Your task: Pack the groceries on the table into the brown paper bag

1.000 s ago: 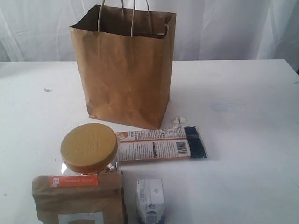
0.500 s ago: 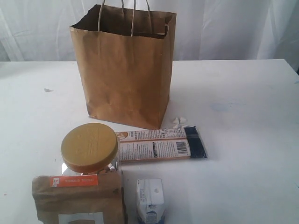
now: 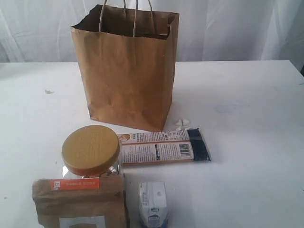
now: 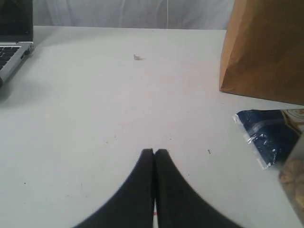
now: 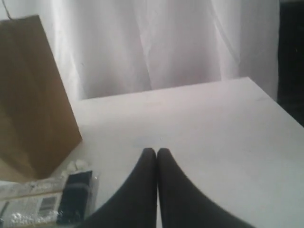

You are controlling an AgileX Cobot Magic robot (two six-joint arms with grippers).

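Exterior view shows one bag [image 3: 126, 71], jar [image 3: 90, 151], pouch [image 3: 78, 204], carton [image 3: 153, 204] and packet [image 3: 164, 147].

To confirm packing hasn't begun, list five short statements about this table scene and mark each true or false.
1. The brown paper bag stands upright with its mouth open. True.
2. The long packet is inside the bag. False: it lies flat on the table in front of the bag.
3. The left claw and right claw are both shut, holding nothing. True.
4. The jar has its lid off. False: the mustard-yellow lid sits on it.
5. In the exterior view, the white carton stands right of the brown pouch. True.
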